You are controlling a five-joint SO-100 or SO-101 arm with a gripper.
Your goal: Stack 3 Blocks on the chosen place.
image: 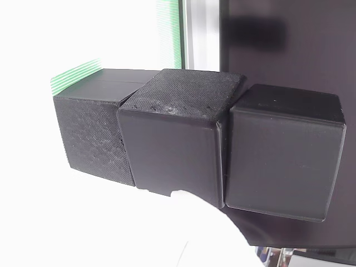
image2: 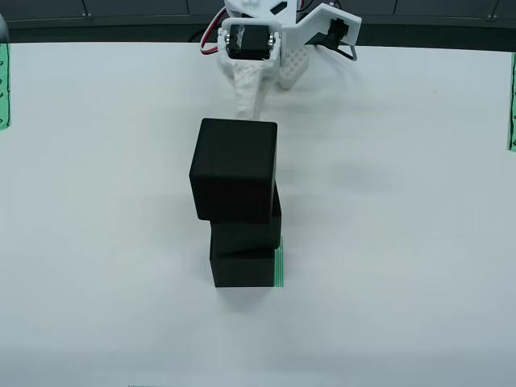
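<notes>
No readable text, labels, brands or numbers in either view. Blocks [image2: 235, 169] have plain black faces, fine texture only, no print. The green striped patch [image2: 280, 266] at the stack's 3 o'clock in the view from above is bare stripes. Green strips [image2: 4, 85] at the 9 and 3 o'clock edges of that view carry small dark marks (too small to tell if they are characters). Gripper [image2: 266, 76] at 12 o'clock: plain white plastic, nothing legible.
</notes>
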